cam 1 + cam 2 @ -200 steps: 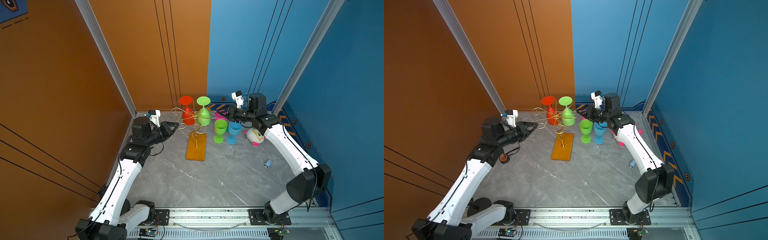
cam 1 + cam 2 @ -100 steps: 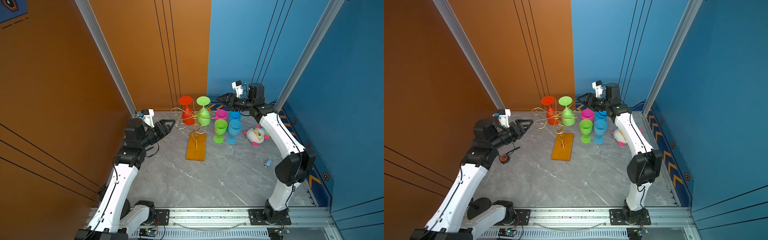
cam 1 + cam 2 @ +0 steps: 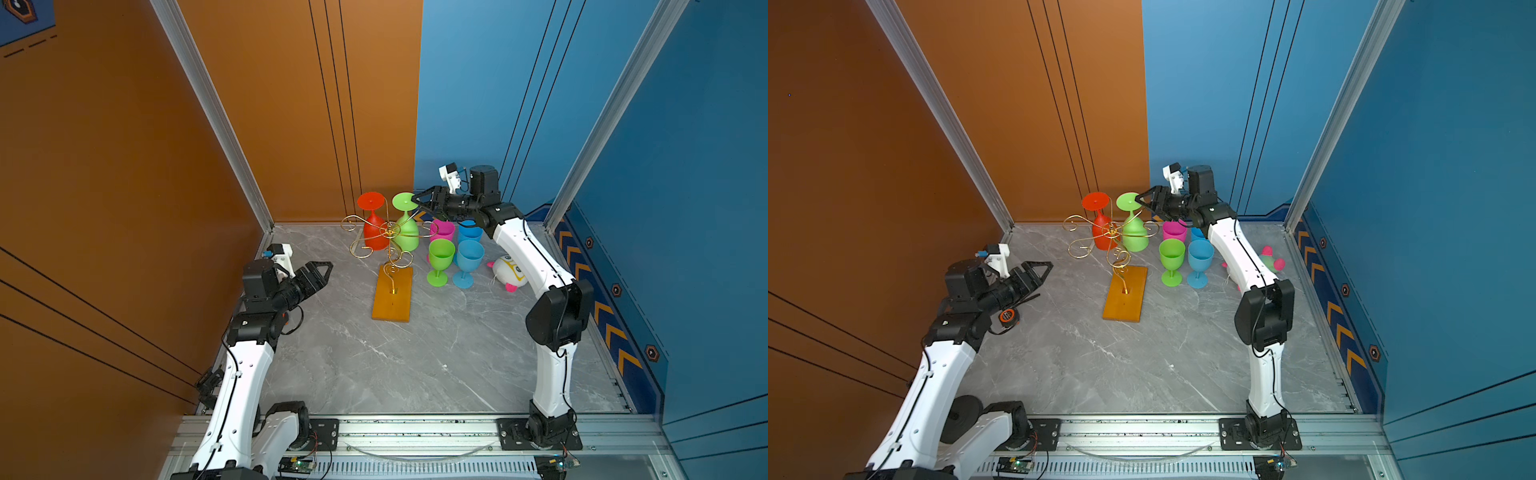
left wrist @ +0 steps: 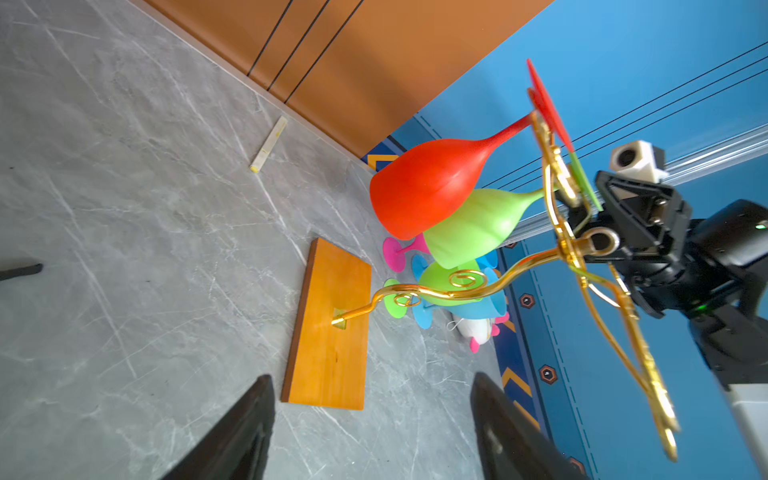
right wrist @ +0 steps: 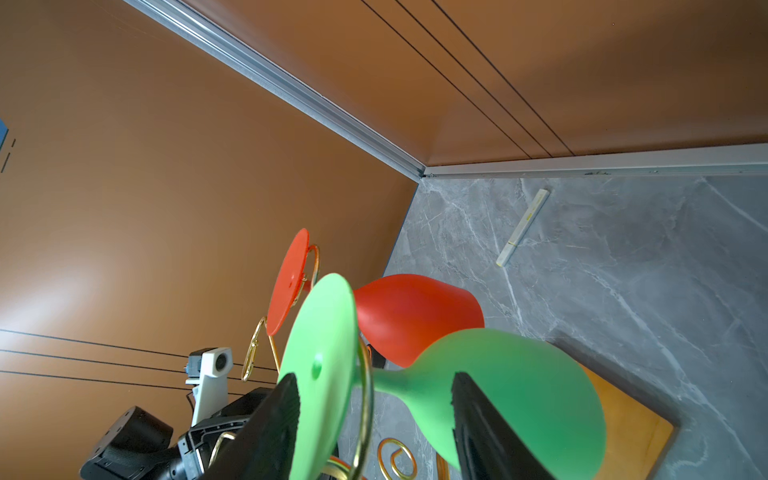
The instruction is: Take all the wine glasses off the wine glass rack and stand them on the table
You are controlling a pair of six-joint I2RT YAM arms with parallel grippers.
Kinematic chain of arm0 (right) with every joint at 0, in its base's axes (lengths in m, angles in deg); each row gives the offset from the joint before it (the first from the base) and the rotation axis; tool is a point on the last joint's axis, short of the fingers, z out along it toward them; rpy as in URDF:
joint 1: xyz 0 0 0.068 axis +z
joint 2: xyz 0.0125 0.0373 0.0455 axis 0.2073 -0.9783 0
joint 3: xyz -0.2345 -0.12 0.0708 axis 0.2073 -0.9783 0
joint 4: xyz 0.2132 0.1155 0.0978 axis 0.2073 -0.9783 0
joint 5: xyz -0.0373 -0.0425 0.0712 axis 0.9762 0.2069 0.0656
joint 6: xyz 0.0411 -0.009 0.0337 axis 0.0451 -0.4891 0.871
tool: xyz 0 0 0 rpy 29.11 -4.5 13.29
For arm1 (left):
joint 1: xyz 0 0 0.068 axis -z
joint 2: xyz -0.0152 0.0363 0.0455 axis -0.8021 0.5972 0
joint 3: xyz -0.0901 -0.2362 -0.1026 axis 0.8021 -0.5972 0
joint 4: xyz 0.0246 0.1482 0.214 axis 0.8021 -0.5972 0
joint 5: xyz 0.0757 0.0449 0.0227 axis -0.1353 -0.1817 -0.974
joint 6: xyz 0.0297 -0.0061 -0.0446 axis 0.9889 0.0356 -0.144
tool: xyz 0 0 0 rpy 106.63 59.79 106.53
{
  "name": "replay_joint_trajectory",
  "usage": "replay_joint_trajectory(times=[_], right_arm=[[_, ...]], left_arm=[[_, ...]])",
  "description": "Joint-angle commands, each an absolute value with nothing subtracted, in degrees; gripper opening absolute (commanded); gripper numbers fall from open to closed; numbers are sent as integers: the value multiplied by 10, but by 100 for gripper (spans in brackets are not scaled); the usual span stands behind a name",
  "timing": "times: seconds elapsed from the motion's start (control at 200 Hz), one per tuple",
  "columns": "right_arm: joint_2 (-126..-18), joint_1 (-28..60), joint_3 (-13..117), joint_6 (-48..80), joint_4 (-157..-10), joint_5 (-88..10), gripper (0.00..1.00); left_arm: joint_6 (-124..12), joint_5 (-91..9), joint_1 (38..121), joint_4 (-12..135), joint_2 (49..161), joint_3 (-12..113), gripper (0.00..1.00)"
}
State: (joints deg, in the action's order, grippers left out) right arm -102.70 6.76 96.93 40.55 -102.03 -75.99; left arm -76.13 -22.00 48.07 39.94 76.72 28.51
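Right forearm covers most of the white plush toy (image 3: 1278,263) and the rear blue plastic goblet (image 3: 1196,235) in a top view. Small round orange-and-black item (image 3: 1008,316) beside the left arm: too small to identify. Wrist views: left fingers (image 4: 245,432), right fingers (image 5: 266,428) and the hanging green wine glass (image 5: 511,395) run off the view's edge. Contact between right fingers and glass: cannot tell.
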Motion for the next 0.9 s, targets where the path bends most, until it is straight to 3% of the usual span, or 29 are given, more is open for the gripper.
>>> replay_joint_trajectory(times=[0.0, 0.225, 0.626, 0.896], right_arm=[[-1048, 69, 1002, 415, -1003, -775, 57], [-1070, 78, 1030, 415, -1013, -773, 54], [-1067, 82, 1061, 308, -1138, -701, 27], [-1042, 85, 1083, 250, -1201, -662, 19]], left_arm=[[-725, -235, 477, 395, 767, 275, 75], [-716, -235, 476, 395, 761, 272, 76], [-718, -228, 474, 391, 735, 267, 76], [-722, -223, 474, 391, 736, 270, 76]])
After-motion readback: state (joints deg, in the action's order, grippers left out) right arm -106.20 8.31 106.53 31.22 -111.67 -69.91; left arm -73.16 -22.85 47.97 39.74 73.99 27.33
